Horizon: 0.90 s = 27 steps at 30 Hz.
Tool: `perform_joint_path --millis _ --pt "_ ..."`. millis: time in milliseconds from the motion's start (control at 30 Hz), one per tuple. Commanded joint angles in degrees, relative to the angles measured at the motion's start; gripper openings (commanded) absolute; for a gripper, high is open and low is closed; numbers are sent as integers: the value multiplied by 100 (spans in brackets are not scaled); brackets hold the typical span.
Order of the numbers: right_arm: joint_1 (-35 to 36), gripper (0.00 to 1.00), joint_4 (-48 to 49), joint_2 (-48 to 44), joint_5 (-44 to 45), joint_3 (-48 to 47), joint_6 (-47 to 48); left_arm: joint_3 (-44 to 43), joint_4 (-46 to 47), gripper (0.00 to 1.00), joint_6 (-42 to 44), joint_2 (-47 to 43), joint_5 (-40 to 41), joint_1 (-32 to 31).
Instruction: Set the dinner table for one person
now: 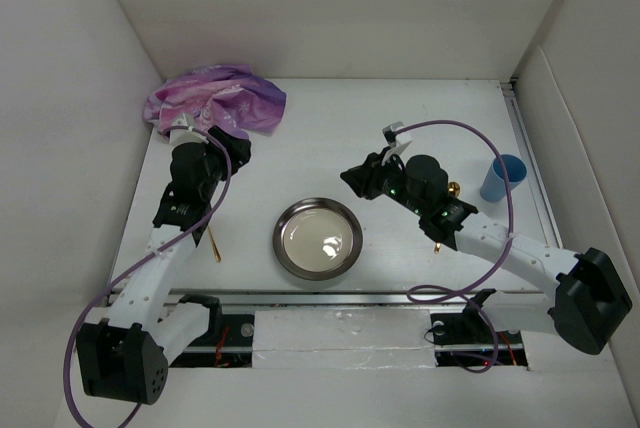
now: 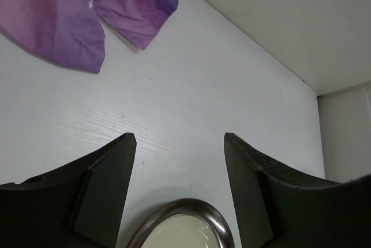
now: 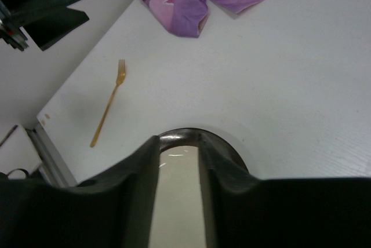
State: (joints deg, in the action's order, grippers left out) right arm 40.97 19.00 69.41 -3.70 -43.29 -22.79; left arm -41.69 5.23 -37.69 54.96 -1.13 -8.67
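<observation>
Dinner table (image 1: pixel 330 138) is carrying a metal plate (image 1: pixel 281 239); left gripper (image 2: pixel 179 141) is hovering spread wide, right gripper (image 3: pixel 178 141) narrowly parted.

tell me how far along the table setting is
Looks done: the metal plate sits near-centre on the dinner table, gold fork on its left. In hand: nothing; left tool and right tool both hover open. Remaining: purple cloth lies bunched in the far corner, blue cup stands off at the right edge.
</observation>
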Motion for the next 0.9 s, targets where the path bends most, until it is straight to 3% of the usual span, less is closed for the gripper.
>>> perform_joint_path --millis 0,67,100,133,167,200,267,400,500,533,567,667,867 --pt "43 31 315 46 -7 -171 -42 -49 689 59 -273 189 559 -21" --pt "43 5 297 20 80 -163 -50 -85 777 54 -492 331 1050 -21" --pt "43 0 314 20 115 -145 -77 -67 856 51 -641 505 1210 -21" --pt "-10 0 314 20 124 -145 -86 -15 1039 45 -747 603 1359 -21" --pt "-10 0 271 20 55 -171 -94 47 1206 23 -992 795 1770 31" --pt "-10 0 262 12 54 -171 -86 47 1208 22 -994 919 1774 32" --pt "-10 0 262 -24 150 -145 -59 30 1349 0 -1029 1165 1975 154" --pt "-10 0 227 -15 177 -153 -77 -532 998 0 -950 2156 2345 268" --pt "-10 0 226 46 256 -171 -94 -1103 568 23 -1195 2903 2275 470" --pt "-10 2 209 73 274 -180 -94 -1348 384 25 -1231 3080 2257 532" --pt "-10 12 87 117 256 -215 -103 -1437 338 26 -1258 3204 2214 654" --pt "-10 29 -37 135 291 -321 -77 -1675 347 40 -1258 3696 1977 848" --pt "-63 37 -2 161 168 -312 -16 -1974 373 41 -1372 4602 1537 919"
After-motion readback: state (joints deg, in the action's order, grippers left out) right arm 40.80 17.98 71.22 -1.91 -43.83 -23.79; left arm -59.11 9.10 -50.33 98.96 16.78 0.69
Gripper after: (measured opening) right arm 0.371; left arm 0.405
